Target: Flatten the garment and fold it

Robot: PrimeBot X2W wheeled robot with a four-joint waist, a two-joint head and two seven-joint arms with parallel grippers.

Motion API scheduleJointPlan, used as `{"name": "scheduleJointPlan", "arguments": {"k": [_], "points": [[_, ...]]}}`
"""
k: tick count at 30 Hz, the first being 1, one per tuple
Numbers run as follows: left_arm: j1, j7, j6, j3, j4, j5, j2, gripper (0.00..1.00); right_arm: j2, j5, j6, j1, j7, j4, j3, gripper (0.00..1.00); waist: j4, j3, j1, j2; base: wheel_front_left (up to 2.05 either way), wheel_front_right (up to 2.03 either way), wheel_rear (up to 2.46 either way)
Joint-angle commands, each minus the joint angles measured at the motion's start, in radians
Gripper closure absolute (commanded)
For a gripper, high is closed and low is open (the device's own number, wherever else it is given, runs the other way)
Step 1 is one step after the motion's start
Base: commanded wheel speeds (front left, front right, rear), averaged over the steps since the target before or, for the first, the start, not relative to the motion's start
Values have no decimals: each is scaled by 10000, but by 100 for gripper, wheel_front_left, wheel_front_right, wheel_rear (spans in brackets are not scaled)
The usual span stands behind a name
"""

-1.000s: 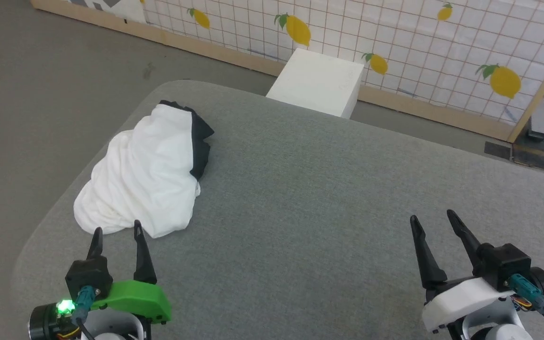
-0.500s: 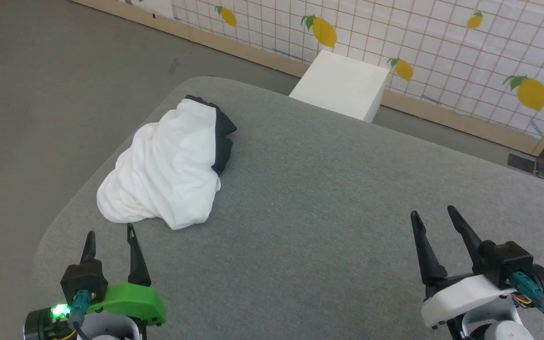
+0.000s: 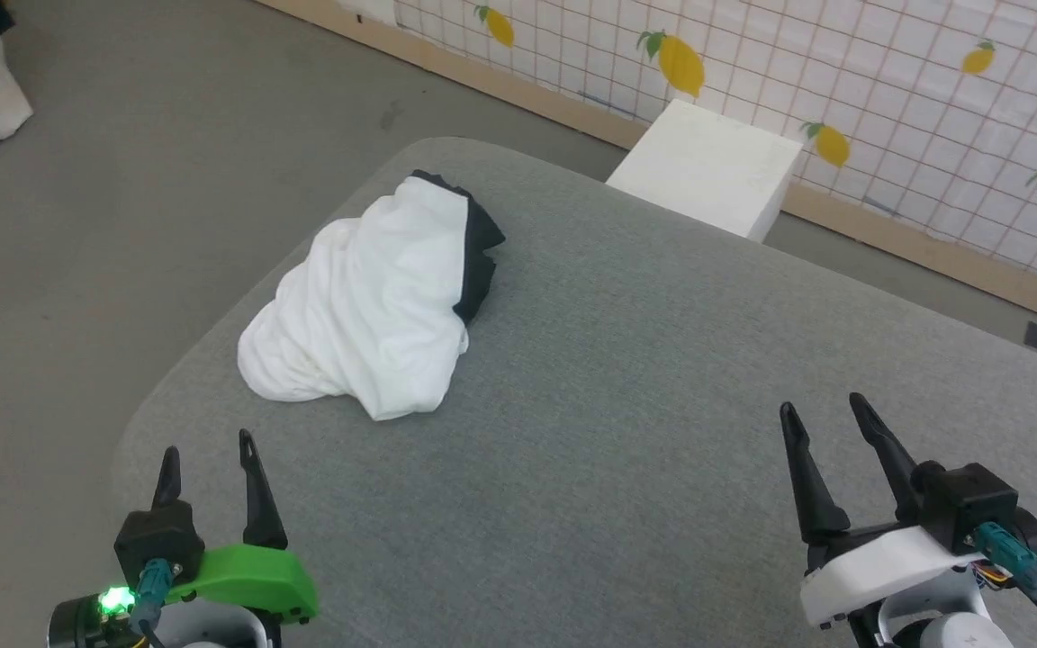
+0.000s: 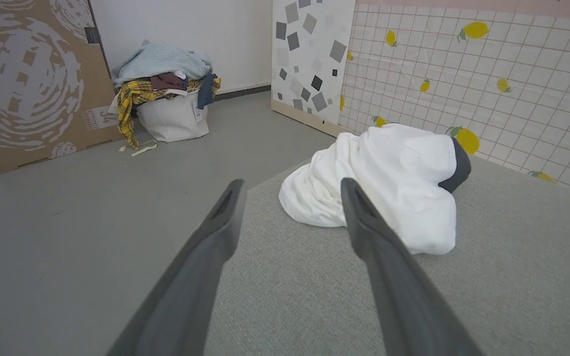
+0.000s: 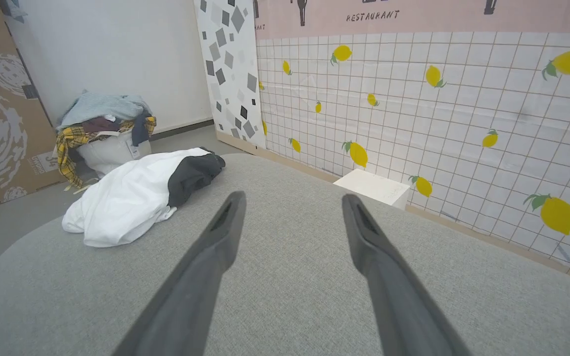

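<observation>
Grey fabric is covering the wide padded table [image 3: 626, 378], and behind it a wall panel [image 3: 933, 81] with a red grid and printed lemons is standing on the grey floor.

The left gripper [image 3: 206, 444] is hovering over the near left corner of the table with its two dark fingers spread wide apart. It is holding nothing and touching nothing. The right gripper [image 3: 822, 405] is waiting at the near right, spread just as wide and also empty.

The head view is showing a strip of bare grey cloth between the left gripper and the garment [image 3: 365, 315]. In the left wrist view, one finger is overlapping the near edge of the white heap, so that gap is not appearing there. Both wrist views are also bringing in a white bag [image 4: 171, 118] piled with clothes and a brown cardboard sheet [image 4: 27, 84] by the wall. The right wrist view is showing the black part of the garment more plainly.

The garment is lying crumpled near the far left corner of the table, mostly white, with black cloth on its right side. It is lying ahead of the left gripper and slightly to its right, and well apart from the right gripper. A white box [image 3: 707, 166] is sitting on the floor between the table and the panel.
</observation>
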Motion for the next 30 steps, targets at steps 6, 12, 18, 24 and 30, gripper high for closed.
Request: {"name": "scheduleJointPlan", "arguments": {"k": [6,12,18,24,30], "points": [[178,-230,211,-56,135,-222,163,0,14,174,-18,-195,-186,129,23,0,395,-1,0,0,0,0,0],[105,-347,345,-17,150,-488,183,0,15,302,-19,-270,-261,170,55,0,542,120,0,0,0,0,0],[-1112,-115,-110,37,375,-899,336,0,15,93,-19,-628,-87,-61,154,0,-31,943,0,0,0,0,0],[-3489,1101,-542,177,1435,-1434,690,0,15,-262,-19,-1228,147,-312,499,0,-1120,2390,0,0,0,0,0],[-5737,2256,-1059,967,2674,-2729,1090,0,15,-654,-19,-2095,291,-705,677,0,-2403,4222,0,0,0,0,0]]}}
